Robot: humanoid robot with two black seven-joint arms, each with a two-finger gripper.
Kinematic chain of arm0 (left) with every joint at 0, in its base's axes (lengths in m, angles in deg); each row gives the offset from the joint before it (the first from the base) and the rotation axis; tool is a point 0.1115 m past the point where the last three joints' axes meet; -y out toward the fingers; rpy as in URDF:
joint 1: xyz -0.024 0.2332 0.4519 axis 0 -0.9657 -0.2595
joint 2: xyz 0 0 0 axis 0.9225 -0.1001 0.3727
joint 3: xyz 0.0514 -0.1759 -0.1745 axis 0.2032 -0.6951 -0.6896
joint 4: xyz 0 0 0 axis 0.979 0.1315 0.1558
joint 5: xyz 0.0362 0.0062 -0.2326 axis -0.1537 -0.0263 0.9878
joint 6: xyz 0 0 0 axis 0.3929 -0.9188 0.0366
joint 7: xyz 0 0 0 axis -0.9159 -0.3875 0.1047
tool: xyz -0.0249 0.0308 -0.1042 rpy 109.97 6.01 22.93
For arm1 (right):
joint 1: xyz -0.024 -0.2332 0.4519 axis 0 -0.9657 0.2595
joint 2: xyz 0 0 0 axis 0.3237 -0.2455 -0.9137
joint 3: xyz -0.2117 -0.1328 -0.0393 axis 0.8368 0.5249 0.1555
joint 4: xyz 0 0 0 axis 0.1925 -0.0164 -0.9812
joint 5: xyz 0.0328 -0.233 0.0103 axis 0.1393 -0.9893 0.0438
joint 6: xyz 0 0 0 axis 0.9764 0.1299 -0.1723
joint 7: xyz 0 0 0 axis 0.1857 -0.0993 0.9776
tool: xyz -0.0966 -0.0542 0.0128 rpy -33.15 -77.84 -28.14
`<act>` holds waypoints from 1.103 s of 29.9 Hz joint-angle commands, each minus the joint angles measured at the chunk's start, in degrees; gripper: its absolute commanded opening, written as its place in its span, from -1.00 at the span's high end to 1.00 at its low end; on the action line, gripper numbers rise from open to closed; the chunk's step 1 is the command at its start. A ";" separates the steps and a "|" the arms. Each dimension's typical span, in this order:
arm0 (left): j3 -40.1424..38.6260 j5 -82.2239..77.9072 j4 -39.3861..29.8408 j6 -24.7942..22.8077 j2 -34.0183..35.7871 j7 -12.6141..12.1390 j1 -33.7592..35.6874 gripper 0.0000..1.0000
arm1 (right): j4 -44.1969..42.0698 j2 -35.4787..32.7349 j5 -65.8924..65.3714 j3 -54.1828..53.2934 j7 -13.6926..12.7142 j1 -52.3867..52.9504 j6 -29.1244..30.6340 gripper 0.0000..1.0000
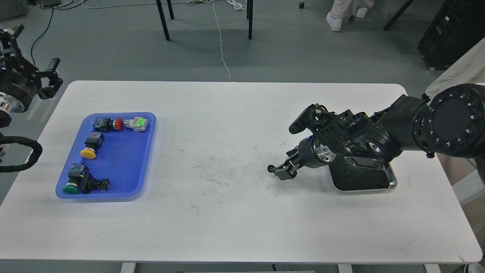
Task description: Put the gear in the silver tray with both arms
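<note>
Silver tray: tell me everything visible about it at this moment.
The silver tray is a shiny rectangular metal tray with rounded corners, a raised rim and a dark, scratched bottom. It lies flat on the white table, toward its right side. The right arm reaches over it and hides its far part; the visible part holds nothing.

The silver tray (pixel 379 185) is largely covered by the right arm (pixel 379 132). Open table (pixel 227 125) is left between it and the blue tray (pixel 147 125).
</note>
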 commanded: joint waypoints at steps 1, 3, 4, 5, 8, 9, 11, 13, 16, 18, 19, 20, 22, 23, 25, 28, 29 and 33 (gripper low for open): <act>-0.15 0.00 0.00 0.00 0.09 0.00 -0.05 -0.97 | -0.58 0.00 0.07 0.42 0.00 -0.10 -0.14 -0.53; -0.15 0.00 0.00 -0.08 0.17 0.00 -0.05 -0.97 | -1.19 0.00 0.07 0.33 0.00 -0.28 -0.32 -0.53; -0.24 0.00 0.00 -0.08 0.18 0.00 -0.05 -0.97 | -1.28 0.00 0.07 0.33 0.00 -0.37 -0.41 -0.51; -0.33 0.00 0.00 -0.08 0.26 0.00 -0.05 -0.97 | -1.46 0.00 -0.02 0.33 0.00 -0.37 -0.49 -0.51; -0.33 0.00 0.00 -0.08 0.26 0.00 -0.05 -0.97 | -1.90 0.00 -0.02 0.16 0.08 -0.89 -1.63 -0.51; -0.33 0.00 0.00 -0.08 0.35 0.00 -0.05 -0.97 | -1.81 0.00 -0.02 -0.02 0.08 -0.90 -2.68 -0.52; -0.33 0.00 0.00 -0.08 0.26 0.00 -0.05 -0.97 | -1.72 0.00 -0.02 -0.11 0.08 -0.98 -4.45 -0.52; -0.33 0.00 0.00 0.00 0.26 0.00 -0.05 -0.97 | -1.98 0.00 -0.11 -0.19 0.26 -1.86 -5.59 -0.52; -0.33 0.00 0.00 -0.08 0.44 0.00 -0.05 -0.97 | -1.90 0.00 -0.11 -1.25 1.40 -2.74 -7.78 -0.52; -0.24 0.00 0.00 -0.08 0.61 0.00 -0.05 -0.97 | -1.72 0.00 -0.02 -1.69 1.84 -3.09 -8.40 -0.52; -0.24 0.00 0.00 -0.08 0.70 0.00 -0.05 -0.97 | -1.64 0.00 -0.11 -1.78 2.36 -3.18 -8.58 -0.52; -0.24 0.00 0.00 -0.08 0.70 0.00 -0.05 -0.97 | -1.63 0.00 -0.11 -1.78 2.42 -3.27 -8.84 -0.51; -0.33 0.00 -0.09 -0.08 0.79 0.00 -0.05 -0.97 | -1.90 0.00 -0.19 -1.78 2.42 -3.62 -9.46 -0.51; -0.33 0.00 -0.09 -0.08 0.79 0.00 -0.05 -0.97 | -1.90 0.00 -0.11 -1.78 2.42 -3.71 -9.63 -0.51; -0.33 0.00 -0.18 -0.08 0.88 0.00 -0.14 -0.97 | -1.72 0.00 -0.19 -1.86 2.42 -3.71 -9.99 -0.48; -0.33 0.00 -0.18 -0.08 0.97 0.00 -0.14 -0.97 | -1.81 0.00 -0.54 -1.95 2.42 -4.06 -10.43 -0.43; -0.33 0.00 -0.18 -0.17 0.97 0.00 -0.14 -0.97 | -1.98 0.00 -1.24 -1.87 2.42 -4.49 -10.43 -0.40; -0.41 0.00 -0.44 -0.09 1.05 0.00 -0.14 -0.97 | -2.86 0.00 -3.01 -1.78 2.42 -6.34 -11.13 -0.32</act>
